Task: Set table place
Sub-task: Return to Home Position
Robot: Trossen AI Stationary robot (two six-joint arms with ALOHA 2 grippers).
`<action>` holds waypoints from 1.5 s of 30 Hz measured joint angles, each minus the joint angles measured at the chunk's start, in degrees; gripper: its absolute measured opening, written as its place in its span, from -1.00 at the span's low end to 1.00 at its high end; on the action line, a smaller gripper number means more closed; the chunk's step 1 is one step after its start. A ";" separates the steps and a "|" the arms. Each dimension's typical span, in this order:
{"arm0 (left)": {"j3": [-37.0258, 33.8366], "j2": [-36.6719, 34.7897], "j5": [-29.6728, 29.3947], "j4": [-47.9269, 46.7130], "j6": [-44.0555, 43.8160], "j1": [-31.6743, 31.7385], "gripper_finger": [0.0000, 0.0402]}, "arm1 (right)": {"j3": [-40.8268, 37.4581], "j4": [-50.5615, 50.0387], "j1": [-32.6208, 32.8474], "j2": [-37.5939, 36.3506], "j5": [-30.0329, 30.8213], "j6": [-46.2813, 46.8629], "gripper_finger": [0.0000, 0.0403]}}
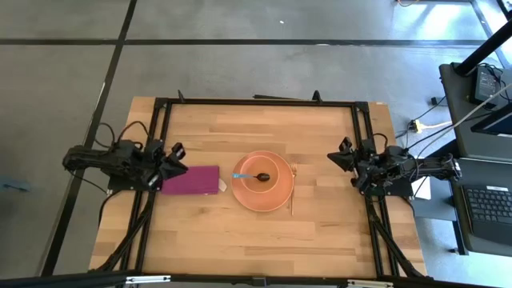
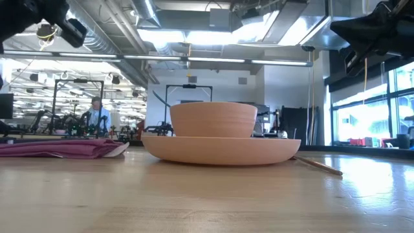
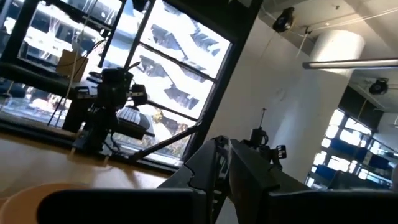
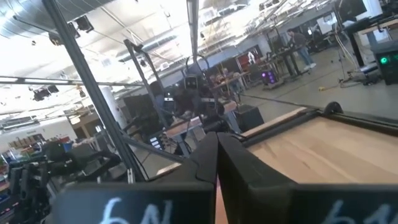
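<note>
In the high view the salmon-orange plate (image 1: pixel 264 196) sits mid-table with the matching bowl (image 1: pixel 272 166) standing on it. The spoon (image 1: pixel 250 176) lies in the bowl, its blue handle leaning over the bowl's left rim. The gold fork (image 1: pixel 293 190) lies flat just right of the plate. The magenta napkin (image 1: pixel 192 180) lies folded flat to the plate's left. My left gripper (image 1: pixel 178 152) hovers shut over the napkin's left end. My right gripper (image 1: pixel 336 156), also shut, hangs right of the fork. The low view shows both arms raised well above the table (image 1: pixel 240 240).
A black metal frame (image 1: pixel 256 102) edges the wooden top, and each arm's base is mounted at a side rail. Bare wood stretches along the near and far sides of the plate. A laptop and cables stand on a stand beyond the table's right edge.
</note>
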 joint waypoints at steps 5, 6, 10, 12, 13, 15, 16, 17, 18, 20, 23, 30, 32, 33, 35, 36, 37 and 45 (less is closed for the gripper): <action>2.25 0.00 -2.93 -7.50 -0.14 1.32 -0.86 | 0.02 -1.97 0.00 0.00 0.04 0.96 -0.95; 2.24 0.02 -3.11 -8.50 -0.38 1.82 -0.86 | 0.02 -2.34 0.00 0.00 0.08 1.27 -0.95; 2.22 0.02 -3.16 -9.91 -1.26 3.88 -0.89 | 0.02 -2.45 0.00 0.00 0.11 1.44 -0.95; 2.22 0.00 -3.10 -9.48 -1.80 4.89 -0.91 | 0.02 -2.47 0.00 0.00 0.11 1.44 -0.95; 2.22 0.00 -3.10 -9.23 -1.78 5.33 -0.92 | 0.02 -2.54 0.00 0.00 0.09 1.43 -0.95; 2.12 0.02 -3.14 -9.01 -1.83 5.77 -0.93 | 0.02 -2.68 0.00 0.00 0.09 1.49 -0.95; 1.74 0.00 -3.41 -8.26 -2.02 5.79 -0.94 | 0.02 -2.73 0.00 0.00 0.10 1.51 -0.95; 1.05 0.00 -3.55 -7.01 -1.98 5.77 -0.94 | 0.02 -2.73 0.00 0.00 0.10 1.51 -0.95; 0.17 0.00 -3.58 -5.81 -1.77 5.77 -0.95 | 0.02 -2.73 0.00 0.00 0.09 1.51 -0.95; -1.84 0.02 -3.63 -3.62 -1.05 5.77 -0.96 | 0.02 -2.73 0.00 0.00 0.11 1.51 -0.95; -4.26 0.00 -4.43 -0.81 -1.71 5.77 -0.98 | 0.02 -2.73 0.00 0.00 0.11 1.51 -0.95; -4.64 0.00 -4.44 -0.75 -2.06 5.77 -0.97 | -1.22 -3.84 0.01 0.00 0.17 1.94 -0.95; -4.62 0.00 -4.15 -0.90 -1.56 5.77 -0.95 | -1.22 -4.44 0.00 0.00 0.20 2.96 -0.95; -4.62 0.00 -4.11 -1.53 -1.21 5.77 -0.94 | -1.22 -4.58 0.02 0.02 0.18 3.03 -0.95; -4.62 0.00 -4.11 -2.93 -0.41 5.77 -0.91 | -1.22 -4.79 0.00 0.00 0.20 2.89 -0.95; -4.62 0.00 -4.09 -3.85 0.18 5.77 -0.90 | -1.22 -5.39 0.00 0.00 0.20 2.71 -0.95; -4.62 0.00 -3.93 -5.06 0.78 5.77 -0.89 | -1.22 -6.41 0.02 0.02 0.20 2.27 -0.95; -4.62 0.04 -3.23 -13.15 0.79 5.62 -0.80 | -1.18 -11.58 0.04 1.32 -2.49 -1.70 -0.95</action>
